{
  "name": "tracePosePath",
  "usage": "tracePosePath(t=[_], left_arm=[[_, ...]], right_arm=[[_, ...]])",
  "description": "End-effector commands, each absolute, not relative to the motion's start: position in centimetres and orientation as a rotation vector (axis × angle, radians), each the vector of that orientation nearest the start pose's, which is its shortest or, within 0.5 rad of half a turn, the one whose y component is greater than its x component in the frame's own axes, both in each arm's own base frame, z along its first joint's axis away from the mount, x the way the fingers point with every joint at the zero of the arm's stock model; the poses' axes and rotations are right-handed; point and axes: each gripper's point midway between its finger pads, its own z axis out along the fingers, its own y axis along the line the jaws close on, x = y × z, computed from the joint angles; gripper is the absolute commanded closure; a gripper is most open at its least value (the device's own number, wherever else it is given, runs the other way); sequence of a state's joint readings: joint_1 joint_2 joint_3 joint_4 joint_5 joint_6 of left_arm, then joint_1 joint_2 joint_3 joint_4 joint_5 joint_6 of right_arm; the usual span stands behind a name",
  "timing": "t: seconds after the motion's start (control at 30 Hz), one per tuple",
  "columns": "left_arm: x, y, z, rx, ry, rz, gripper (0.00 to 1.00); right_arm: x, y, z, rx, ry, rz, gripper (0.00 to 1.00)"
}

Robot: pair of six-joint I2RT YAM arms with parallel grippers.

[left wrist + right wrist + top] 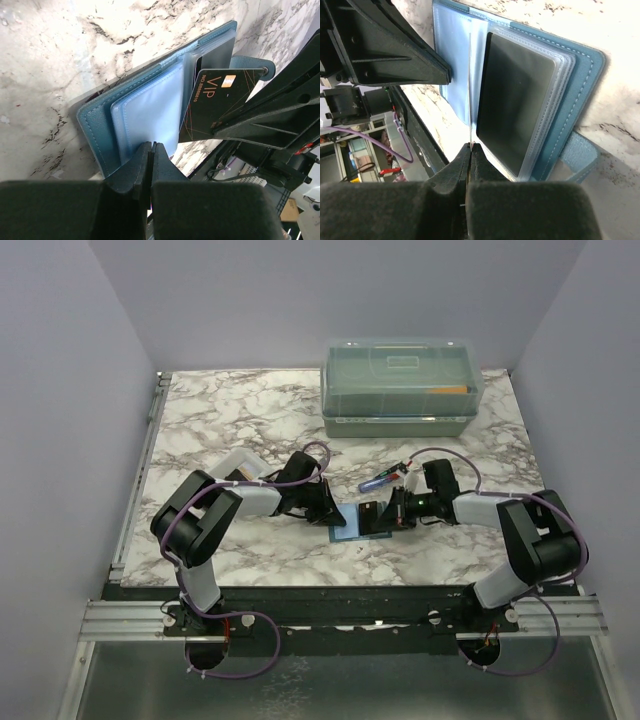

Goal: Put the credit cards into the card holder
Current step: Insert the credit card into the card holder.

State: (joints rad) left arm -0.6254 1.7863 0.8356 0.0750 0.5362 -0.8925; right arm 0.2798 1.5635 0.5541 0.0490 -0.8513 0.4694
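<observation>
Top view: the open card holder (347, 525) lies mid-way across the marble table's (230, 410) near half, with a lidded box (400, 385) at the far edge.
Left wrist: the left gripper (151, 150) is pressed together at the holder's sleeve, and a black credit card (220, 95) tilts above.
Right wrist: the right gripper (470, 150) pinches that card edge-on.

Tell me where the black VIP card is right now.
In the left wrist view the black VIP card sits right of centre, pinched by the jaws of the right gripper, its edge at the open blue card holder.
</observation>
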Motion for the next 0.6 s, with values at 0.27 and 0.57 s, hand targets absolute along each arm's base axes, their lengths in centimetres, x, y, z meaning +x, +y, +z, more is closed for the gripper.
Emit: tracePosePath(t=[0.27, 0.57], left_arm=[[22.93, -29.59, 0.16, -0.142, 2.823, -1.081, 1.0], [22.85, -29.59, 0.43, -0.141, 2.816, -1.087, 1.0]], right_arm=[[21.2, 22.49, 4.22, -0.143, 2.522, 1.582, 1.0], [21.45, 21.87, 3.9, -0.042, 2.55, 1.588, 1.0]])
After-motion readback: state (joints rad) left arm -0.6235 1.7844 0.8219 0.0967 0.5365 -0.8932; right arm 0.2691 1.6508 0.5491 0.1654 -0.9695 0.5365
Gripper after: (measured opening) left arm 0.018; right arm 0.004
